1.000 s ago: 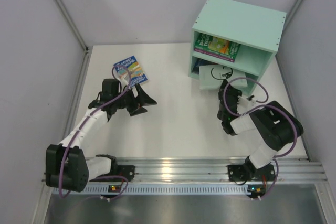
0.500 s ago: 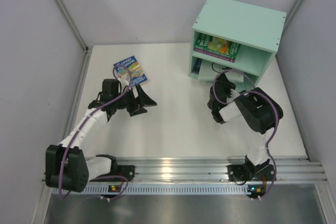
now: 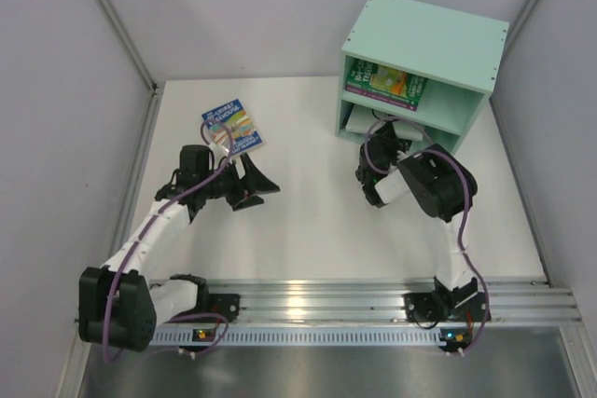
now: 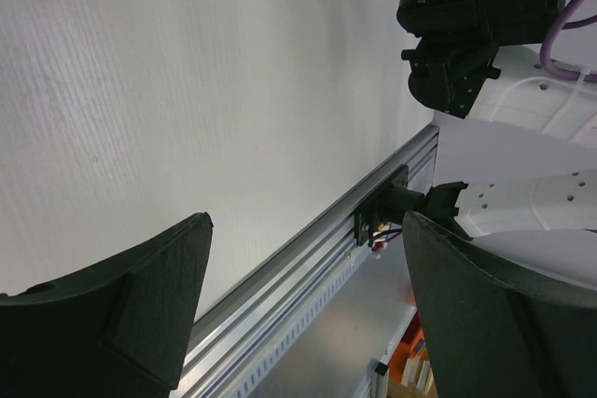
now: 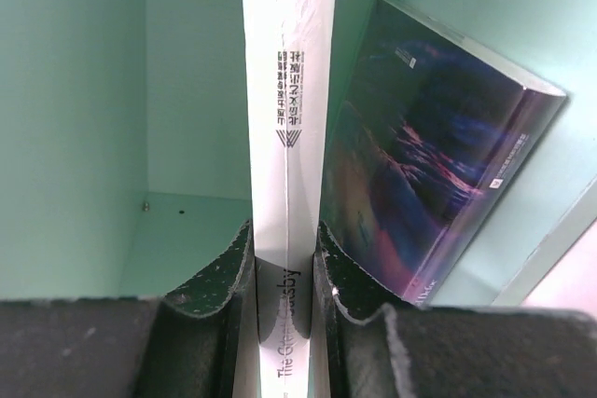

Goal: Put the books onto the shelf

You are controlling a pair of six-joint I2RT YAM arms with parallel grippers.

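Note:
The mint-green shelf (image 3: 424, 48) stands at the back right. A green book (image 3: 384, 81) lies in its upper compartment. My right gripper (image 3: 370, 140) is at the mouth of the lower compartment, shut on a white-spined book (image 5: 284, 90) held flat, spine toward the camera, between the pads (image 5: 224, 267). A dark blue-purple book (image 5: 438, 156) lies flat on the shelf floor below it. A blue book with a yellow picture (image 3: 233, 126) lies flat on the table at back left. My left gripper (image 3: 256, 182) hangs open in front of it, with nothing between its fingers (image 4: 112, 314).
The white table (image 3: 308, 221) is boxed in by grey walls on the left, back and right. An aluminium rail (image 3: 326, 300) with both arm bases runs along the near edge, and it shows in the left wrist view (image 4: 308, 258).
My right arm has swung left and toward the shelf, bringing the white-spined book into the lower compartment's opening. The left arm has shifted only slightly.

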